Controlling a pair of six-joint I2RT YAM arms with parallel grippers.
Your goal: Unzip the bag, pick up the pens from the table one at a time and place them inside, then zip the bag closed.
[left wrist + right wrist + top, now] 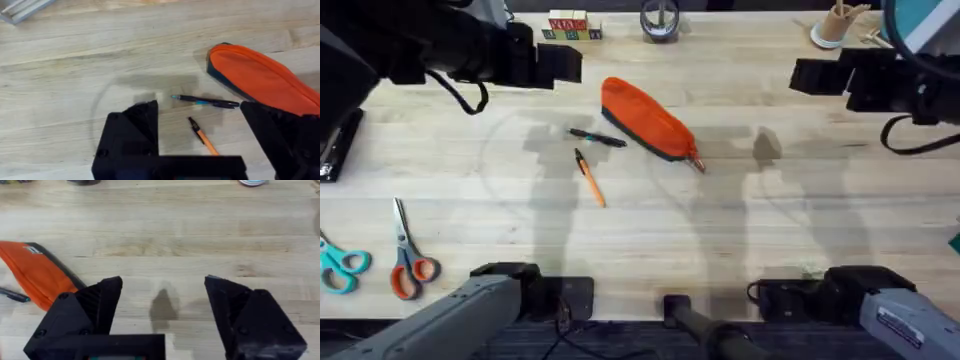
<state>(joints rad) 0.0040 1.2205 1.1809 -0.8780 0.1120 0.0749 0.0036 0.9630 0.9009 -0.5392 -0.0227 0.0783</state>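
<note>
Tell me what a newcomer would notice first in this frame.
The bright orange bag lies diagonally near the middle of the table, apparently zipped. Right beside it, on the left arm's side, lie the black pen and the orange pen, both not yet picked up. Two pairs of scissors rest at the near left edge, and both grippers hang open above the wood.

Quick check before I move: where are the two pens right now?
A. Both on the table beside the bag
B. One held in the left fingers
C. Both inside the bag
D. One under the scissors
A. The black pen and orange pen lie on the table just beside the bag, neither gripped.
</note>
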